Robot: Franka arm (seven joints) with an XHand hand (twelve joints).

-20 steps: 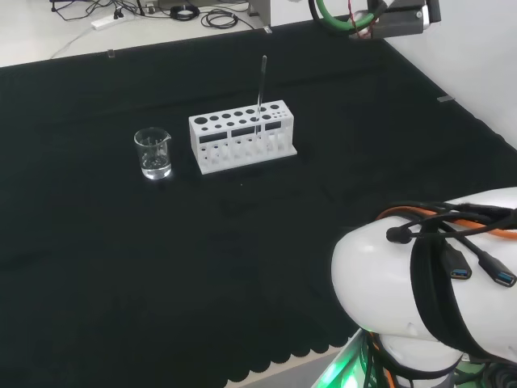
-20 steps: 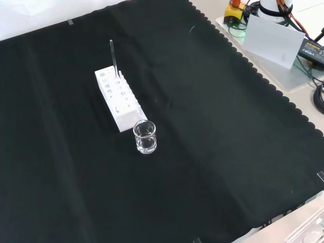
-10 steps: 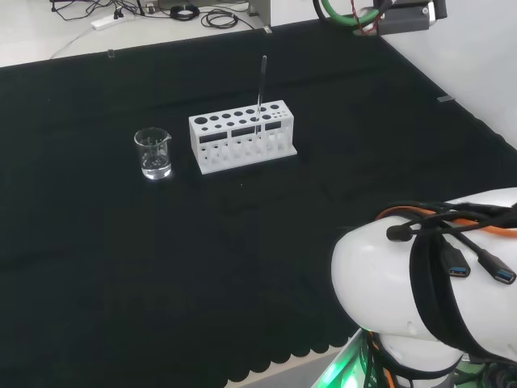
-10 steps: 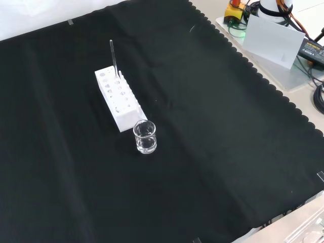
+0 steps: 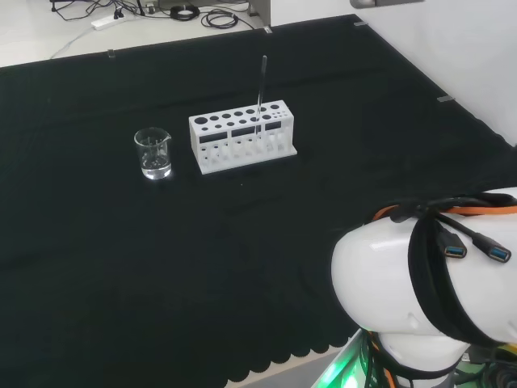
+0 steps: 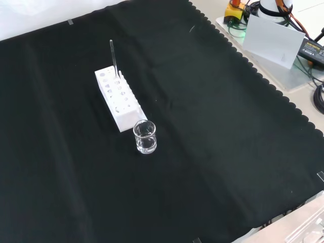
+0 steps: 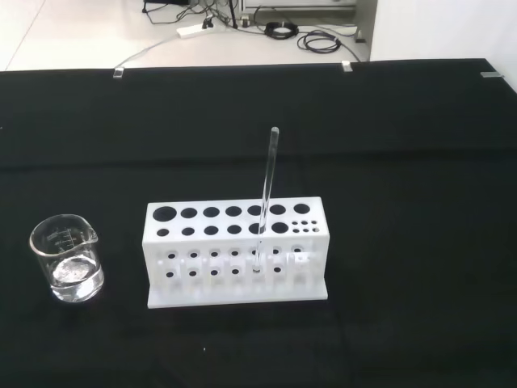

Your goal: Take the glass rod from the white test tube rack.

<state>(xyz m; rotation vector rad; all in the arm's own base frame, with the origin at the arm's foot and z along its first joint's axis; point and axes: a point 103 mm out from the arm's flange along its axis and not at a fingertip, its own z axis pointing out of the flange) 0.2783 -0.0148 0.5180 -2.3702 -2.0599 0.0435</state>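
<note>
Starting from the largest: black cloth (image 5: 97,267) spread across the whole bench, with the arm's own white link (image 5: 404,299) bulking at the lower right of the head view, cables strapped across it.

Standing near the middle of the cloth, well apart from that link: the white test tube rack (image 7: 234,275), a long block with rows of large holes and a cluster of small holes at one end. Seen face-on and from somewhat above in the wrist view, so judged to lie ahead of the palm and some way off, not yet within reach.

Set just beside the rack's plain end, apart from it and not touching: a small clear glass beaker (image 7: 68,259) with a spout, seemingly holding a little clear liquid.

Rising out of the rack: the glass rod (image 7: 269,174), seated in one of the large holes toward the small-hole end. Long axis close to upright, leaning only slightly, with most of its length clear above the rack's top and nothing crowding it.

As for the hand: cannot tell whether apart, together or clamped on anything. No contact with the rod to be seen along its bare upper length, so the taking is judged not yet begun.

Turning on that upright axis, then, for the coming move: approach from the side toward the exposed upper part, close across the rod, and draw up along its own line rather than sideways, to avoid levering the rack over or tipping it toward the beaker.
</note>
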